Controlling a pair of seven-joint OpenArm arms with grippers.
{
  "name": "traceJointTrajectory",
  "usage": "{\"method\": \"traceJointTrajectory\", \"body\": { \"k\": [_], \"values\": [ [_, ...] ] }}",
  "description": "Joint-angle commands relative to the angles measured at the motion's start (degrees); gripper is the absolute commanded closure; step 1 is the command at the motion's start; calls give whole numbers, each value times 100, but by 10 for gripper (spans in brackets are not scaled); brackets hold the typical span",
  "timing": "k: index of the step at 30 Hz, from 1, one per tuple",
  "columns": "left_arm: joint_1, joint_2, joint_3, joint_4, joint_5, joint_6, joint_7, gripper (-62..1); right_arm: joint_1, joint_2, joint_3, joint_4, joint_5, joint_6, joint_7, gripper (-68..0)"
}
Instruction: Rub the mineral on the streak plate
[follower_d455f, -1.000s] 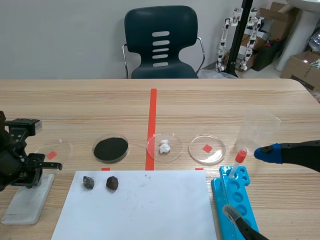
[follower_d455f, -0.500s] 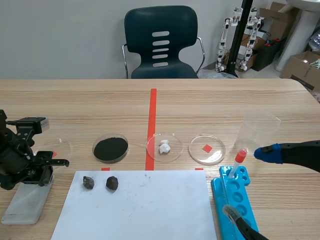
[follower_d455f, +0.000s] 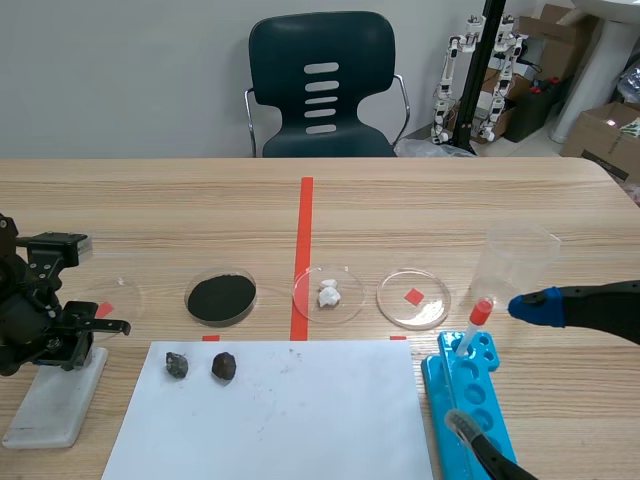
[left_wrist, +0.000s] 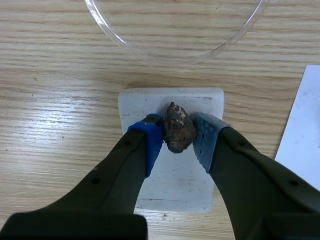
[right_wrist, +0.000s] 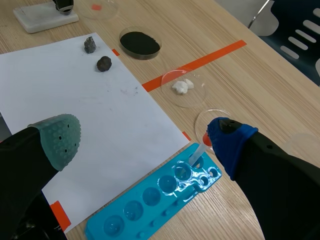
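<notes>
My left gripper (left_wrist: 177, 136) is shut on a brown, rough mineral (left_wrist: 178, 129), which sits over the far half of the white streak plate (left_wrist: 172, 182). Whether the stone touches the plate cannot be told. In the scene view that gripper (follower_d455f: 78, 345) is at the table's left, above the streak plate (follower_d455f: 50, 405). My right gripper (right_wrist: 142, 142) hangs open with nothing in it above the white paper's edge and the blue well tray (right_wrist: 150, 202).
Two dark minerals (follower_d455f: 177, 365) (follower_d455f: 224, 367) lie on the white paper (follower_d455f: 290, 410). Behind it stand an empty dish (follower_d455f: 112, 298), a black-powder dish (follower_d455f: 221, 297), a dish of white bits (follower_d455f: 328, 294) and another dish (follower_d455f: 414, 298). A dropper (follower_d455f: 472, 325) and a plastic cup (follower_d455f: 515, 262) are at the right.
The left gripper with the mineral slid a little to the right over the streak plate, then came partway back to the left. The right arm has not moved.
</notes>
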Motion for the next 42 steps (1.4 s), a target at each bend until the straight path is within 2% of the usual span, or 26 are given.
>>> {"method": "traceJointTrajectory", "body": {
  "k": [1, 4, 7, 9, 16, 25, 30, 32, 36, 42],
  "values": [
    [96, -98, -15, -192, 293, 83, -236, -100, 4, 0, 4, 31, 61, -2, 63, -529],
    [96, -98, -15, -192, 26, -2, -302, -100, 4, 0, 4, 31, 61, -2, 63, -529],
    [96, -98, -15, -192, -691, -385, -387, -100, 4, 0, 4, 31, 61, -2, 63, -529],
    [96, -92, -15, -192, -966, -507, -385, -100, 4, 0, 4, 31, 61, -2, 63, -529],
    [94, -70, -17, -190, -1399, -741, -382, -100, 4, 0, 4, 31, 61, -2, 63, -529],
    [79, -87, -28, -48, -1646, -916, -382, -100, 4, 0, 4, 31, 61, -2, 63, -529],
    [81, -87, -28, 13, -1646, -916, -378, -100, 4, 0, 4, 31, 61, -2, 63, -529],
    [81, -103, -28, 13, -1530, -868, -378, -100, 4, 0, 4, 31, 61, -2, 63, -529],
    [81, -181, -26, 13, -1106, -549, -308, -100, 4, 0, 4, 31, 61, -2, 63, -529],
    [81, -295, -28, 13, -267, 48, -83, -100, 4, 0, 4, 31, 61, -2, 63, -529]
  ]
}}
